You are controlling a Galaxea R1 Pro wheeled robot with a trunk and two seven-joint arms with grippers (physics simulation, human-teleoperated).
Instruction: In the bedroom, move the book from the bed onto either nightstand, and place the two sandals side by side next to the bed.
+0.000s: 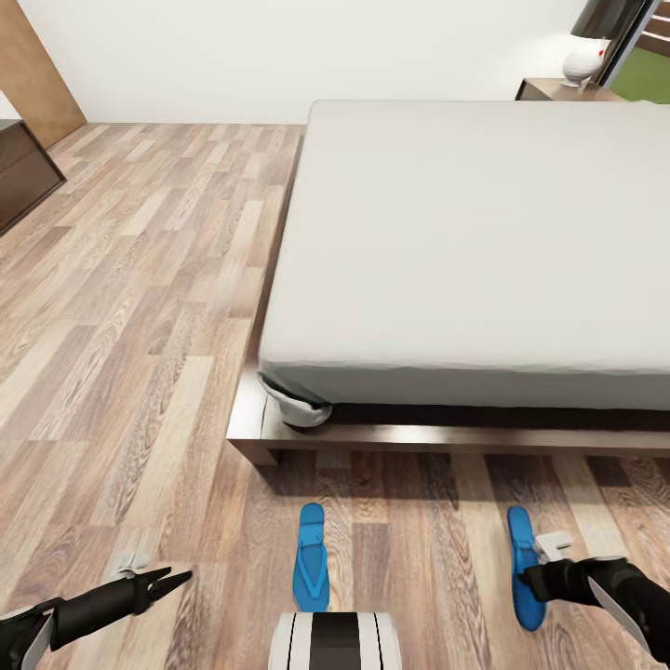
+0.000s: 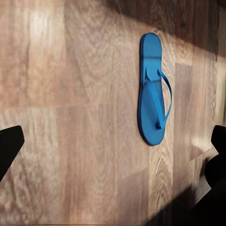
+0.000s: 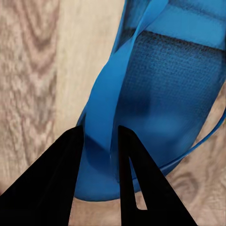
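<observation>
**plankwatcher:** Right under the head camera there's the robot's own striped trunk (image 1: 335, 640), bottom middle of the view. Going left to right: the left gripper (image 1: 177, 579) hangs low over the wood-plank floor (image 1: 121, 372), its tips drawn close to a point from the head view, yet in its wrist view the dark fingers (image 2: 9, 146) sit at opposite edges with bare floor between them, so spread apart and holding nothing. Just right of it, the first blue sandal (image 1: 310, 558) lies flat in front of the trunk, pointing away from the bed.

**dustbunny_77:** And the other one?

**plankwatcher:** Second sandal (image 1: 527, 568) is well apart to the right, held up off the floor. The right gripper (image 1: 532, 584) has hold of it, and in its wrist view the two black fingers (image 3: 70, 155) are clamped either side of the blue strap (image 3: 110, 108).

**dustbunny_77:** Anything in the way?

**plankwatcher:** The bed (image 1: 484, 242) stands just beyond both sandals, dark frame corner (image 1: 256, 437) jutting toward the left one. A white bundle (image 1: 296, 405) is tucked at that corner. Far back right, a nightstand (image 1: 563, 90) with a white lamp (image 1: 584, 60) on it. At the left edge, a dark low cabinet (image 1: 23, 172). Can't spot the book on the mattress.
</observation>
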